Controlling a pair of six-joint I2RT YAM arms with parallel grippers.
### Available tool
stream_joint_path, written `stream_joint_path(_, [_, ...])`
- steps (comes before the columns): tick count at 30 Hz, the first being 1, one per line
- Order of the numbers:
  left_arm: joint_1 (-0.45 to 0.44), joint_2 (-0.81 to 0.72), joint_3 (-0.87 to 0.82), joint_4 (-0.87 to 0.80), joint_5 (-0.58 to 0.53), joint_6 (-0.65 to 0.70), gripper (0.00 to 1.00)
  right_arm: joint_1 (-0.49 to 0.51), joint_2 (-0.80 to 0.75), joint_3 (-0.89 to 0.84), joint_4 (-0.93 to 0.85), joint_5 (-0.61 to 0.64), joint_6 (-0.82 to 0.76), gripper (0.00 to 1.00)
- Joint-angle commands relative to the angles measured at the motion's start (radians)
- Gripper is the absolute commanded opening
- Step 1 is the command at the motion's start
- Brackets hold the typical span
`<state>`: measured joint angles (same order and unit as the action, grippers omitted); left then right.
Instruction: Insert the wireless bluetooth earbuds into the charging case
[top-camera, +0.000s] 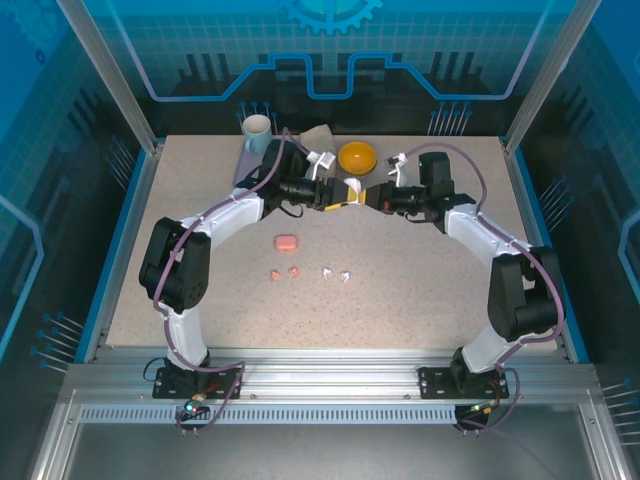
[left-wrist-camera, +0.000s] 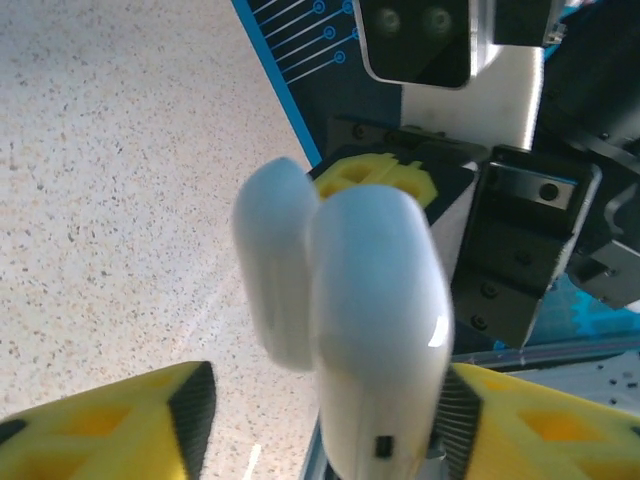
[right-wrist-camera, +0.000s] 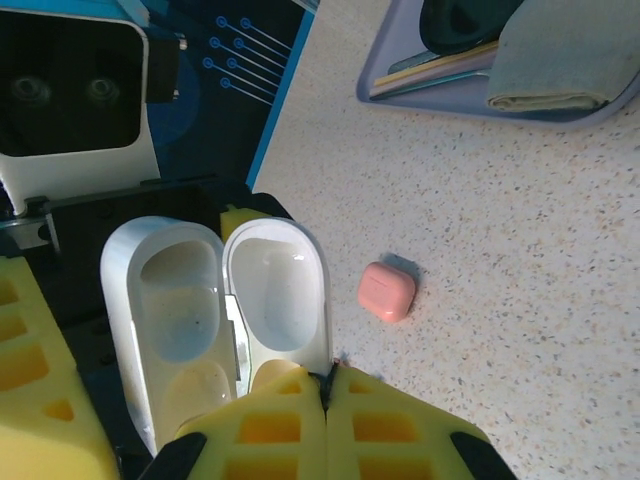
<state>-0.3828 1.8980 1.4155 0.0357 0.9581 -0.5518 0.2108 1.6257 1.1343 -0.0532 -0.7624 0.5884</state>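
Right claw pinches the white case, left claw gaping around it; pink case nearby.

1. I see an orange bowl on the surface, just beyond the left hand.
2. Farther left of that hand stands a pale mug.
3. Between them, a folded cloth lies on a lilac tray.

Two pink earbuds and two white earbuds lie loose at centre frame; the white charging case, hinged open, sits higher up.
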Motion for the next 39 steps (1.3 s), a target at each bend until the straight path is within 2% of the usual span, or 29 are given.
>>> stream_joint_path(1, [0.028,-0.028,0.001,-0.031,-0.008,0.019,0.69,0.015,0.008,0.064,-0.146,0.04,-0.109,0.0])
stream_joint_path(6, [0.079,-0.065,0.034,-0.182,-0.012,0.124,0.76,0.021,0.035,0.168,-0.319,0.116,-0.285,0.0])
stream_joint_path(10, [0.109,-0.05,0.15,-0.45,-0.019,0.319,0.8,0.047,0.078,0.291,-0.505,0.241,-0.514,0.0])
stream_joint_path(13, [0.114,-0.009,0.26,-0.658,-0.047,0.458,0.83,0.073,0.111,0.359,-0.591,0.279,-0.654,0.0])
stream_joint_path(18, [0.116,0.095,0.417,-0.907,-0.101,0.57,0.89,0.102,0.154,0.429,-0.686,0.33,-0.785,0.0])
stream_joint_path(22, [0.118,0.137,0.443,-0.953,-0.11,0.621,0.89,0.106,0.189,0.461,-0.721,0.325,-0.831,0.0])
stream_joint_path(27, [0.136,0.158,0.48,-1.035,-0.016,0.723,0.87,0.114,0.203,0.461,-0.731,0.293,-0.868,0.0])
stream_joint_path(31, [0.138,0.158,0.481,-1.084,0.012,0.79,0.86,0.118,0.209,0.474,-0.742,0.239,-0.883,0.0])
stream_joint_path(39, [0.137,0.176,0.453,-1.128,0.089,0.852,0.76,0.132,0.223,0.516,-0.79,0.15,-0.911,0.0])
